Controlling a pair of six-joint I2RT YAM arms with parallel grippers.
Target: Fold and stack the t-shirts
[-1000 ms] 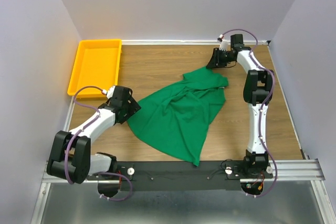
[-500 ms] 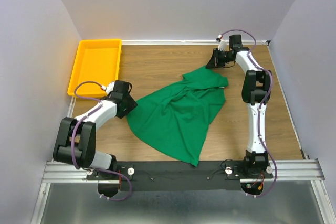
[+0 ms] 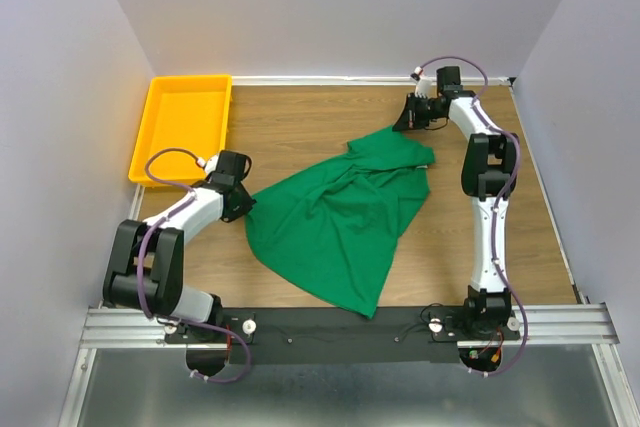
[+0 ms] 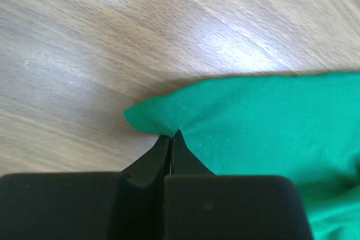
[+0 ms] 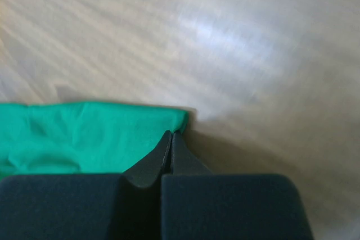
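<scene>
One green t-shirt lies loosely spread and rumpled on the wooden table, running from the far right to the near edge. My left gripper is at its left corner. In the left wrist view the jaws are shut, pinching the hemmed corner of the t-shirt, which puckers at the tips. My right gripper is at the far corner. There the jaws are shut on the edge of the t-shirt, close to its corner.
An empty yellow tray stands at the far left of the table. Grey walls close in the left, right and back sides. A black rail with the arm bases runs along the near edge.
My left gripper slid up against the shirt's left corner and closed on it. My right gripper closed on the far corner; that arm hardly moved.
</scene>
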